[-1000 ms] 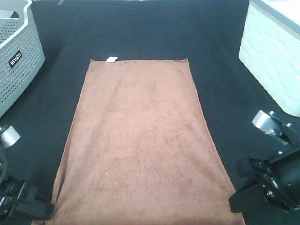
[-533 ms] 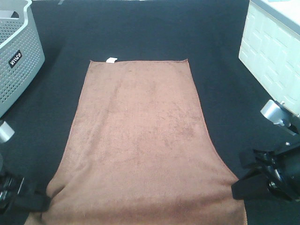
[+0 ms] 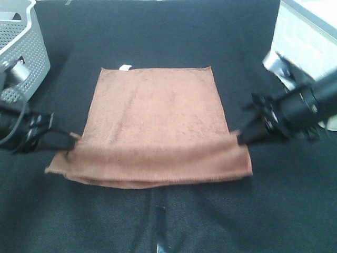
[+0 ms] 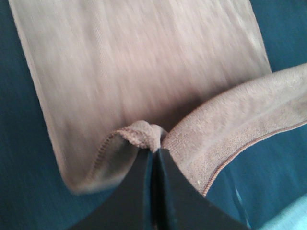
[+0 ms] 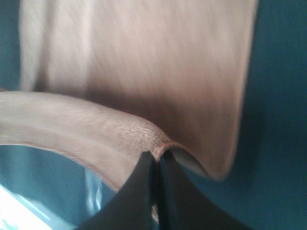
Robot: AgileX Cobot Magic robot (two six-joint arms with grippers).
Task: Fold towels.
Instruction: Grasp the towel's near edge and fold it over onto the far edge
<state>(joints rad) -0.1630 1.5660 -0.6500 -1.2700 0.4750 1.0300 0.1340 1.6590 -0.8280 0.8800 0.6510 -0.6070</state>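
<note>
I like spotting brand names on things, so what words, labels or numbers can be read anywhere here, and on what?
No text can be read in these views.
White tag on the brown towel: too small to show any print.
Grey basket and white bin: no lettering shows.

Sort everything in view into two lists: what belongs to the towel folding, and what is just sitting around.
Part of the job:
brown towel, near end lifted over itself
left gripper, shut on one near corner
right gripper, shut on the other corner

Just lying about:
grey perforated basket, far left
white bin, far right
black table cover
</note>
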